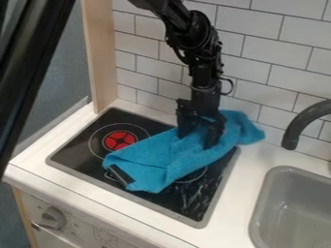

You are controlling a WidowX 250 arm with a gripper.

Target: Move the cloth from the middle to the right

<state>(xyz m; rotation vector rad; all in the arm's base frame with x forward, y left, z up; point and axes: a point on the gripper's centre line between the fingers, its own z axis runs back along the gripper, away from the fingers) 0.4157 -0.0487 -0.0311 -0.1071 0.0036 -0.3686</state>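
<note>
Arm (192,38) drops from top edge; gripper (196,139) points down near frame centre, fingers spread apart.

Blue cloth (161,157), soft-looking, laid diagonally across black stovetop (77,151). Near-left end spread fairly flat, marked at edge by black strip (121,175). Surface creased, middle rumpled. Far-right end bunched and raised in folds, extended past stovetop's back-right corner onto white counter (251,167), near tiled wall (275,65). Red burner (121,140) left uncovered just beside cloth.
</note>
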